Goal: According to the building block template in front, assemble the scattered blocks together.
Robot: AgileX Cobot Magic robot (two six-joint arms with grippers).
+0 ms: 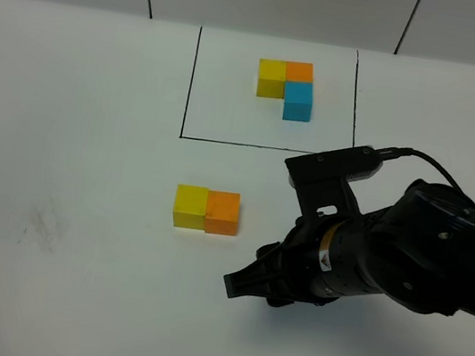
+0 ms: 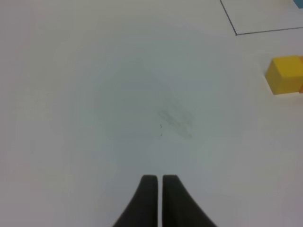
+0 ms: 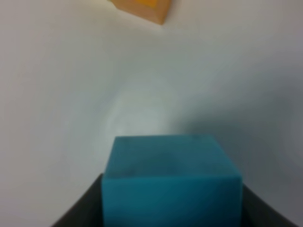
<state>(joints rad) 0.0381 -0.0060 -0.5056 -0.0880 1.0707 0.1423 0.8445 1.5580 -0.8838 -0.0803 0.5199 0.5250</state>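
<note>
right gripper [image 1: 239, 284] clamped on the blue cube [image 3: 171, 182], near the orange cube [image 1: 222, 213], which touches the yellow cube [image 1: 190, 206]. left gripper [image 2: 158, 182] has its fingers together over the table [image 2: 94, 94].

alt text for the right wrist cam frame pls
Right hand grips a light blue cube between dark fingers, close to the lens. Beyond it, white table and a corner of the orange cube.

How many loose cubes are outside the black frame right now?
3. The yellow cube and orange cube sit touching, side by side, on the table; the blue cube is in the right gripper, hidden from the high camera.
</note>
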